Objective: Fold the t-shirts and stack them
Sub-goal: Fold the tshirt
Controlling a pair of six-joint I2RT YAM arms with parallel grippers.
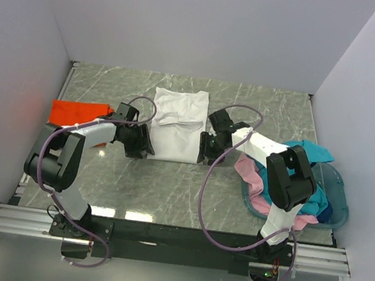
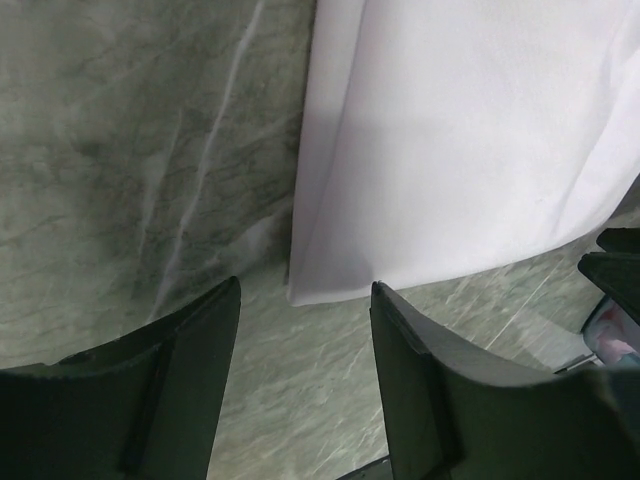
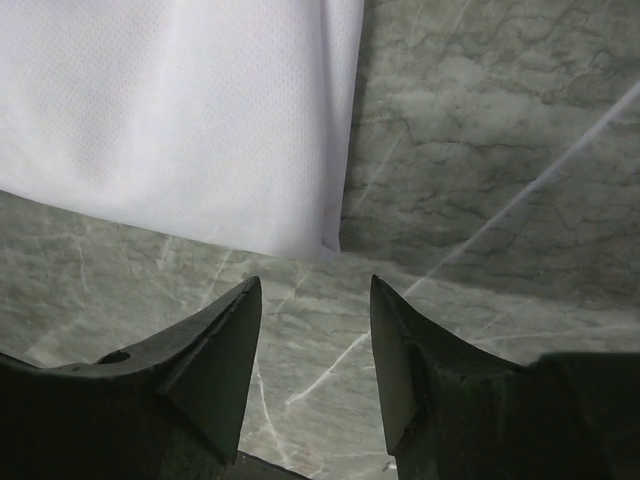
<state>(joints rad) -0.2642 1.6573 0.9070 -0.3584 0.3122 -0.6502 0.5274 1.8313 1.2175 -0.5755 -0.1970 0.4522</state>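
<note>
Left gripper (image 2: 305, 290) and right gripper (image 3: 315, 285) we see part-open, holding nothing, each just short of a near corner of the white t-shirt (image 1: 177, 128) on the table (image 1: 263, 102).

Bright even overhead light; soft shadows; glare on table (image 1: 136, 215) near edge; wrist views soft.

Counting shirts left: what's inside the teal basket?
A teal t-shirt and a pink t-shirt, both spilling over the basket rim. The right arm covers the middle, so anything under the shirts or behind the arm cannot be seen.
</note>
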